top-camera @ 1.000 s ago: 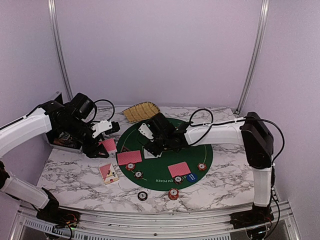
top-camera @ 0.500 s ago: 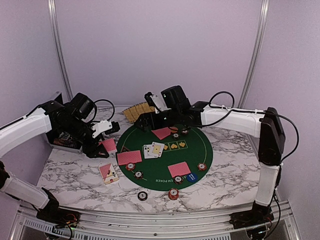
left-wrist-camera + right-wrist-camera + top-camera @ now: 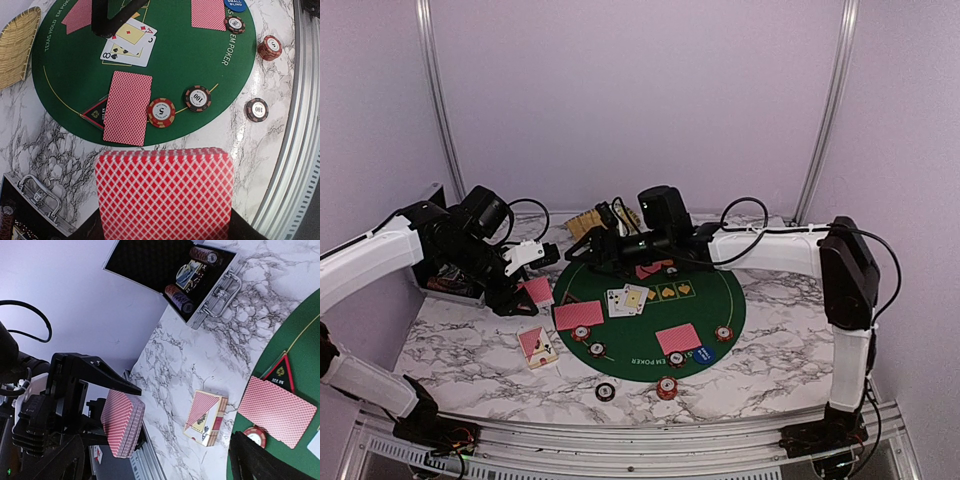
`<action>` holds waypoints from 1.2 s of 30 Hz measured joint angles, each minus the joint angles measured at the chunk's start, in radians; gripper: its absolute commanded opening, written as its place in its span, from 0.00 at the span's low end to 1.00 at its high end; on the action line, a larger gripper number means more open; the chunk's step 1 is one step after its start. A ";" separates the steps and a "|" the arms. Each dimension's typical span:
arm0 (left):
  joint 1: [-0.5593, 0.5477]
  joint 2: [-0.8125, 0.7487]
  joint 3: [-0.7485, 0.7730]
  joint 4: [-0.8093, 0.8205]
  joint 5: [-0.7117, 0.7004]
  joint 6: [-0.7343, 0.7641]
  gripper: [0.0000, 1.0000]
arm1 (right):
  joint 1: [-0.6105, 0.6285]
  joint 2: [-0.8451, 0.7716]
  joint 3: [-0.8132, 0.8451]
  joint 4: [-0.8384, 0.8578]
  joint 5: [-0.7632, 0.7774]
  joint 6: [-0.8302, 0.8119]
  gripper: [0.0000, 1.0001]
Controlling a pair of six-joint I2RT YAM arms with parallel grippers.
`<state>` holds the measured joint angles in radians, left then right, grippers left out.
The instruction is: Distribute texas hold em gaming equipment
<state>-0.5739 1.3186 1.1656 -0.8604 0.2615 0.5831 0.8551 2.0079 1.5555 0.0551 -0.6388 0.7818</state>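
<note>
My left gripper is shut on a deck of red-backed cards, held above the marble left of the green mat. The deck fills the lower left wrist view. My right gripper is open and empty above the mat's far left edge. On the mat lie face-up cards, red-backed cards at the far side, the left and the front, striped chips, a blue button and a black triangular button. Two chips lie on the marble.
A card box lies on the marble left of the mat. The open black case with chips stands at the far left. The yellow basket sits behind the mat, partly hidden by my right arm. The metal rail runs along the near edge.
My right gripper has risen from the face-up cards and swung to the mat's far left. A red-backed card now lies at the mat's far side. The left arm has not moved.
</note>
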 measured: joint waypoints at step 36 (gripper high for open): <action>0.000 0.022 0.021 0.000 0.010 0.000 0.00 | 0.113 0.261 0.143 0.268 -0.147 0.320 0.99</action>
<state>-0.5739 1.3403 1.1866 -0.8600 0.2714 0.5831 0.9684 2.2684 1.6981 0.3229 -0.7860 1.1015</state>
